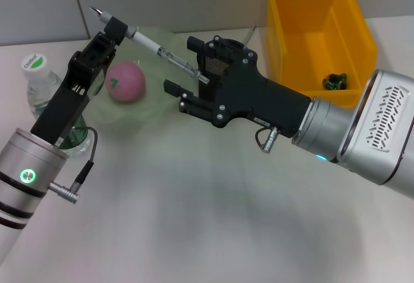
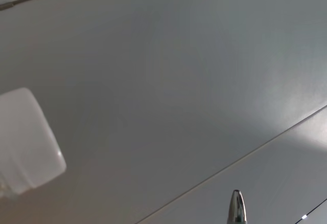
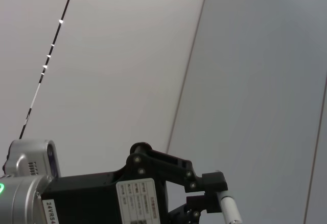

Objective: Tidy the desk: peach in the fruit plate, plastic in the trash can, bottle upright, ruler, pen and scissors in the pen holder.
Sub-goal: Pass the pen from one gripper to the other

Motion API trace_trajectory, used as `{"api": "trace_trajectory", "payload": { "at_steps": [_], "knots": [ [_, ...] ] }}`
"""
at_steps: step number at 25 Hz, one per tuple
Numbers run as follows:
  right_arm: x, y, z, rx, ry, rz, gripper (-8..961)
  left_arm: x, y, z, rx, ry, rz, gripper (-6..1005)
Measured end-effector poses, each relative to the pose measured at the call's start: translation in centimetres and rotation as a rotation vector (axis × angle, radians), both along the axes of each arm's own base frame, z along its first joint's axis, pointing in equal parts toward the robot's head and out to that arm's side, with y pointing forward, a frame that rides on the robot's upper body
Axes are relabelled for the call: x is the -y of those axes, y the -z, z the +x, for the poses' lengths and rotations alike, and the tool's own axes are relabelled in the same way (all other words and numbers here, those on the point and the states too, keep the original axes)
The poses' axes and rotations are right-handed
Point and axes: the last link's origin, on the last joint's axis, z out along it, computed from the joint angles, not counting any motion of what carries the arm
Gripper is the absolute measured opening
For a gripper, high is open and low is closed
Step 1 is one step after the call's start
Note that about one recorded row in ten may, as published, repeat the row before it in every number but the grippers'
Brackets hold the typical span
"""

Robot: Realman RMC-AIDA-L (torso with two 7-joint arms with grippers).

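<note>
Behind raised pen [image 1: 152,48]: peach [image 1: 125,82]; fruit plate [image 1: 155,105]

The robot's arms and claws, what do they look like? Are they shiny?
Yes, partly. Each arm is a smooth silver-grey tube. The left arm has a glowing green ring light and a small metal plug with a thin black cable. The right arm has rows of slanted vent slots. The left claw and the right claw are angular black metal dotted with small silver screws.
</note>
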Motion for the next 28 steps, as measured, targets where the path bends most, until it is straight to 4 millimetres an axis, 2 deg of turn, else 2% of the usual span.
{"api": "trace_trajectory", "payload": {
  "at_steps": [28],
  "knots": [
    [0.08,0.17,0.15,-0.004,0.018,0.005,713,0.05,-0.07,0.07,0.010,0.003,0.001,144]
  ]
}}
